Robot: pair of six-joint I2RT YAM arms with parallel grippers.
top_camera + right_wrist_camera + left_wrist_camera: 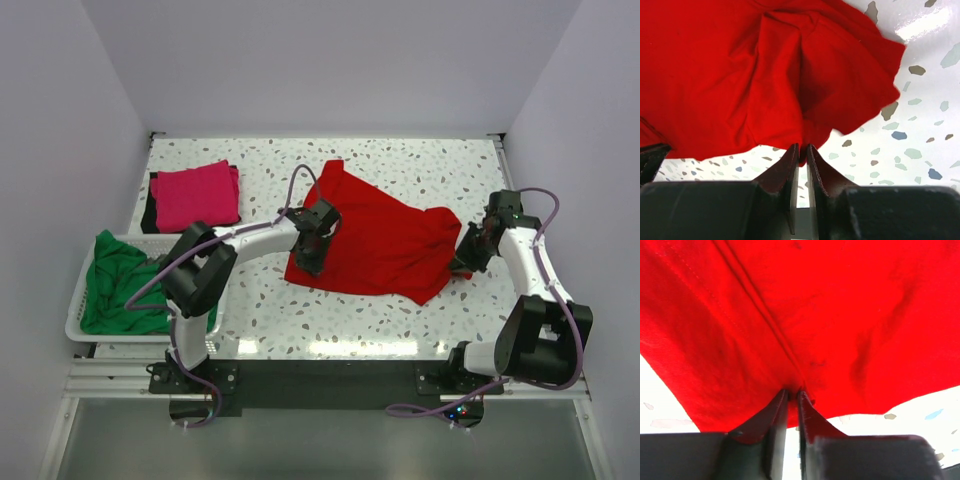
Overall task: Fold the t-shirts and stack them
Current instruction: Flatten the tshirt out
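The left claw and right claw are showing dark tapered fingers; the white-and-black arms are carrying purple cables.

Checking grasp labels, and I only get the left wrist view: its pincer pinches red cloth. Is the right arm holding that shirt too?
Observer: Yes, the right pincer is shut on the right-hand edge of the large bright red cloth t-shirt.
Operator: Anything folded already?
Observer: One magenta-pink cloth t-shirt lies folded at the far left of the speckled white table.
Operator: Any others?
Observer: A green cloth t-shirt sits crumpled in a white slatted plastic basket at the near left.
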